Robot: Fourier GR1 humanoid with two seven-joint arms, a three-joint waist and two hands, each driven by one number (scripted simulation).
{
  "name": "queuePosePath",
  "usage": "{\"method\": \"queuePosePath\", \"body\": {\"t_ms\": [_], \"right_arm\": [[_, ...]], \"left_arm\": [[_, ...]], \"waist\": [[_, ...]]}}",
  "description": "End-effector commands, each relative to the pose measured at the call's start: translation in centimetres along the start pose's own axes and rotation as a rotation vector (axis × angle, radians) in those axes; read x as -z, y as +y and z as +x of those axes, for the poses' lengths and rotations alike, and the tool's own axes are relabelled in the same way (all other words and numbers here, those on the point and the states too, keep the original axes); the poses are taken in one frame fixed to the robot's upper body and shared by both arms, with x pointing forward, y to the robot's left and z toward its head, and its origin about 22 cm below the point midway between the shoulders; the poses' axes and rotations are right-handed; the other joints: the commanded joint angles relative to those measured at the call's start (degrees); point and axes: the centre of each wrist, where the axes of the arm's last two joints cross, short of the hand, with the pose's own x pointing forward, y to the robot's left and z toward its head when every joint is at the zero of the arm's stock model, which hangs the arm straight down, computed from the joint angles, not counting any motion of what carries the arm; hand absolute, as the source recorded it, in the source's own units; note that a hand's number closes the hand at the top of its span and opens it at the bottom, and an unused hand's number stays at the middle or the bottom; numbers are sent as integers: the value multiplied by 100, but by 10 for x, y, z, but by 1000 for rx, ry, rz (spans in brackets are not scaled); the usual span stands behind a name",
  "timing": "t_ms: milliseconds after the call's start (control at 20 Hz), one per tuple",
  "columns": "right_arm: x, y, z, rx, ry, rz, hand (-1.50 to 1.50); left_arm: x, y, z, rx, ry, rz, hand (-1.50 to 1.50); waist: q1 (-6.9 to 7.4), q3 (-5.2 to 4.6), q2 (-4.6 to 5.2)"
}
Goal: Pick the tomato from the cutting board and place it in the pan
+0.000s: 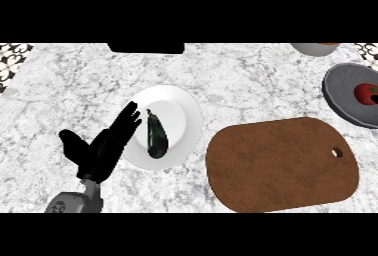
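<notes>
Tomato (365, 93) sits in the pan (341, 102) at my desk's right edge; cutting board (280, 164) is bare.
I judge placing done; my left hand (103, 147) rests open, holding nothing.

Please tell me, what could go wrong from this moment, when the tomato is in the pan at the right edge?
The tomato lies in the pan near the view's right edge, partly cut off, so whether it sits steady cannot be fully judged; it might roll. The right hand is mostly out of view, but a fingertip shows at the tomato over the pan. The open left hand rests beside the plate holding an eggplant; moving it carelessly could nudge the plate.
</notes>
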Motion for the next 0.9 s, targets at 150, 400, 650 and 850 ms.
{"method": "queuePosePath", "body": {"t_ms": [150,400,650,850], "right_arm": [[-2,-42,-41,137,-13,157,-150],[-14,-79,-79,199,-36,232,-150],[-10,-102,-82,184,-63,281,-150],[-18,-115,-97,180,-80,303,-150]], "left_arm": [[-6,0,9,-2,4,-18,0],[-2,11,-13,3,12,20,0],[-11,7,-10,2,17,24,0],[-17,8,5,-10,23,23,0]], "waist": [[-9,-15,-53],[-130,-27,-65],[-126,-34,-96],[-152,-40,-120]]}}
